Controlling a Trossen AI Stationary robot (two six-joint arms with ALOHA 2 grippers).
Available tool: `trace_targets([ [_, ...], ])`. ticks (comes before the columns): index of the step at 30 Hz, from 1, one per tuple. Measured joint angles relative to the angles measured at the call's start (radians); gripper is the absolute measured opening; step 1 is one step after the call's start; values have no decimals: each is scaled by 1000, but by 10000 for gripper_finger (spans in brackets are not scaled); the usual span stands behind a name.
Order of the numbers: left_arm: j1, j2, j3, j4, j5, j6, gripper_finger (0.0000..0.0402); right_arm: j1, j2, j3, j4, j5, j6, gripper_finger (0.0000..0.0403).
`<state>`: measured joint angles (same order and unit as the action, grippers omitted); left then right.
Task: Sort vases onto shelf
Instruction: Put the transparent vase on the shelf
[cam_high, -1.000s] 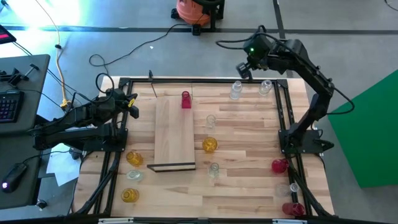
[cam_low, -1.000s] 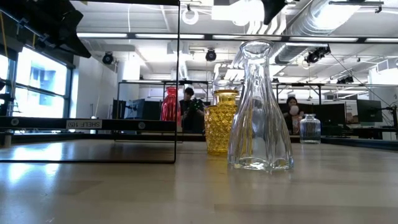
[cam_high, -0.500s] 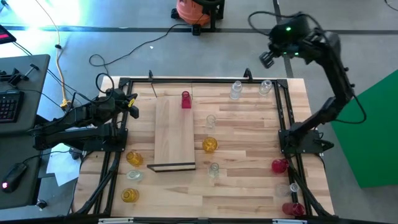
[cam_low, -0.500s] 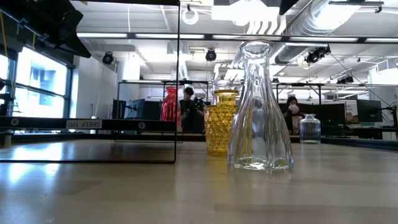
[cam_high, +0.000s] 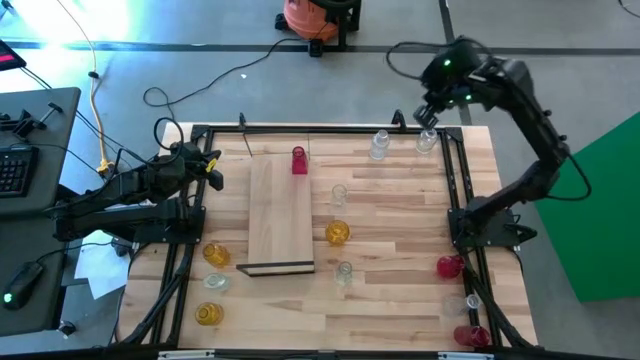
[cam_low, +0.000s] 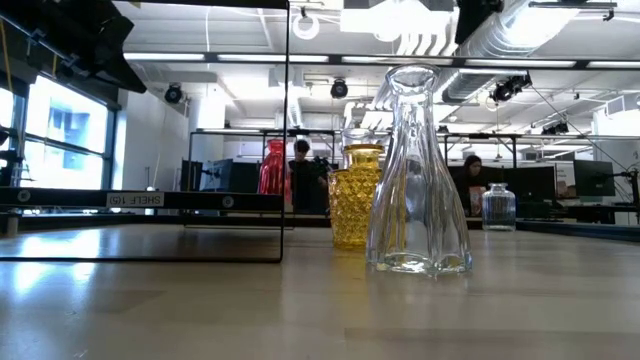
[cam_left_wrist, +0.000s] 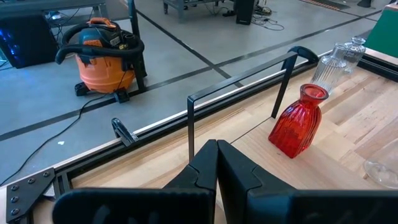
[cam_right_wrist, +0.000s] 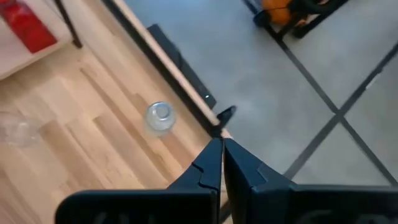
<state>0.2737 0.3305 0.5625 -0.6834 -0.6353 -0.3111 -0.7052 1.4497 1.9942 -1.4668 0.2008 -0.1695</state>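
Hovering above the table's far edge, the right gripper (cam_high: 428, 113) is closed and empty, touching nothing.

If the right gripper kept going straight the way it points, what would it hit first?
Probably the black frame rail at the table's far edge; the right gripper, jaws shut, aims just beside the clear vase. Depth is unclear.

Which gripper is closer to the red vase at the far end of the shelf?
Left. The left gripper sits beside the table's left edge, near the red vase; the right gripper hangs over the far right corner.
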Motion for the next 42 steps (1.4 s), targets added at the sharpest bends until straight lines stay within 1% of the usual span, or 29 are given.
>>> trace_targets([
  [7,0,0,0,0,0,0,0,90,-42,-175,152,-3,48,0],
  [14,0,0,0,0,0,0,0,146,-77,-253,215,2,114,0],
  [20,0,0,0,0,0,0,1,163,-83,-258,216,33,140,0],
  [30,0,0,0,0,0,0,1,163,-83,-258,216,35,144,0],
  [42,0,0,0,0,0,0,1,162,-83,-258,216,35,110,0],
])
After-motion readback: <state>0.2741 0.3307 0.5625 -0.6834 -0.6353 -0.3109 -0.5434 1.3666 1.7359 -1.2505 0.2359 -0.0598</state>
